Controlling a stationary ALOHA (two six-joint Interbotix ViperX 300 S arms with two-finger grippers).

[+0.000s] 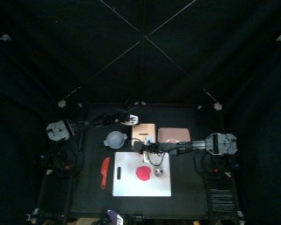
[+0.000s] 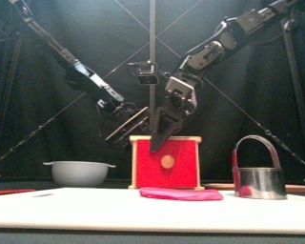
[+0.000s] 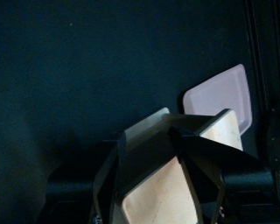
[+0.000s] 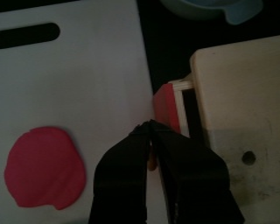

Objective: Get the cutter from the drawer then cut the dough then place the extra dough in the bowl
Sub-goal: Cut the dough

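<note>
Pink dough (image 2: 181,193) lies nearest on the white board (image 2: 66,204). We see the cutter (image 2: 259,172) upright beside it, apart from the right gripper (image 2: 158,145), whose jaws are pressed together at the red drawer front (image 2: 166,164). The left gripper (image 2: 123,132) clasps the wooden box (image 4: 241,96).

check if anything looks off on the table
The red drawer front of the wooden box stands slightly ajar, a dark gap behind it, though the cutter is already out on the white board.
</note>
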